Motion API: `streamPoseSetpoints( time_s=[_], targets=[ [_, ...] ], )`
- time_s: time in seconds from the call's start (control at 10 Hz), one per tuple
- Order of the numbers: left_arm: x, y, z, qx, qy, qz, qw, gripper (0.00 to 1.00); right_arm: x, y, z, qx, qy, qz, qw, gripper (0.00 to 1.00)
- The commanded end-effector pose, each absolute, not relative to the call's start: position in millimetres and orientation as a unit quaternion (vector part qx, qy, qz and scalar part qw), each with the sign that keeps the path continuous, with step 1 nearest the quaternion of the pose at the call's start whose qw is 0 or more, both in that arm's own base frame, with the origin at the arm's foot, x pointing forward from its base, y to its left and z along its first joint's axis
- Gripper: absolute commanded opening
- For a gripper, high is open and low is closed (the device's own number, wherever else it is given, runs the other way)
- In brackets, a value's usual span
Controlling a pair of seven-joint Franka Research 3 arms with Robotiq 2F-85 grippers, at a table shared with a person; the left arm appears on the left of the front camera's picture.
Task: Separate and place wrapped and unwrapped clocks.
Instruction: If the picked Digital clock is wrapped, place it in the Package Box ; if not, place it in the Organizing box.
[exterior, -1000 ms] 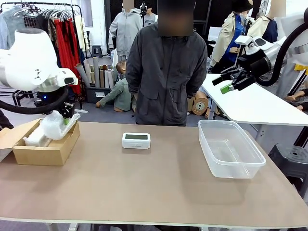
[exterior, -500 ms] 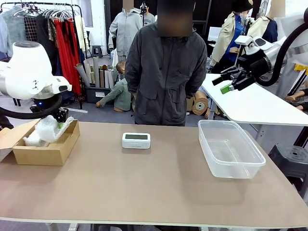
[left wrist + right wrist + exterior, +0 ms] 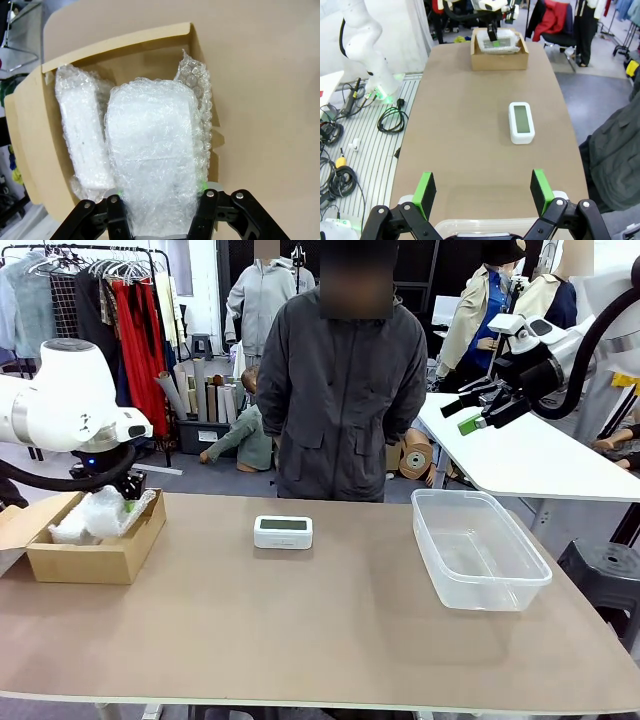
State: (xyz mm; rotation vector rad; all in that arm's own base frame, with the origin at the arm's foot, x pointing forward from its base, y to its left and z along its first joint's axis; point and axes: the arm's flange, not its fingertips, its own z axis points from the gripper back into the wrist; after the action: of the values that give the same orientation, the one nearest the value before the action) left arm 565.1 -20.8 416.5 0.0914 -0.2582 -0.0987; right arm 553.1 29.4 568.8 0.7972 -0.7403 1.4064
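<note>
The left gripper is closed narrowly on 1 wrapped clock. This bundle is held inside the cardboard box, at 9 o'clock on the table. From the jaws the bundle runs out toward 12 o'clock in the left wrist view. Its long axis is almost parallel to the 2nd wrapped clock, which lies just beside it at 9 o'clock on the box floor. A release straight down is judged to be the coming move.

The wrap is soft, bubbled and translucent, and it will probably yield. The box is plain matt card.

The bare clock is a hard, smooth white oblong, lying flat at the table's middle. The clear plastic tub stands at 3 o'clock from it. The right gripper is held wide and empty, with the bare clock at 8 o'clock from it.
</note>
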Motion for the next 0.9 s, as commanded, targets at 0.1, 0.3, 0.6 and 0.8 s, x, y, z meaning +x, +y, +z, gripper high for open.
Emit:
streamPoseSetpoints(
  time_s=[0.1,0.3,0.6,0.8],
  targets=[
    [563.5,-23.5,417.9,0.045,-0.13,-0.061,0.989,0.0,552.8,29.4,570.5,0.346,-0.324,0.615,0.63,1.0],
    [563.5,-25.9,414.7,0.066,-0.132,-0.049,0.988,0.0,552.8,29.4,570.5,0.346,-0.324,0.615,0.63,1.0],
    [572.6,-23.1,396.9,0.07,-0.125,-0.045,0.989,0.0,552.8,29.4,570.5,0.346,-0.324,0.615,0.63,1.0],
    [575.9,-20.2,380.7,0.068,-0.112,-0.043,0.99,0.0,552.8,29.4,570.5,0.346,-0.324,0.615,0.63,1.0]
  ],
)
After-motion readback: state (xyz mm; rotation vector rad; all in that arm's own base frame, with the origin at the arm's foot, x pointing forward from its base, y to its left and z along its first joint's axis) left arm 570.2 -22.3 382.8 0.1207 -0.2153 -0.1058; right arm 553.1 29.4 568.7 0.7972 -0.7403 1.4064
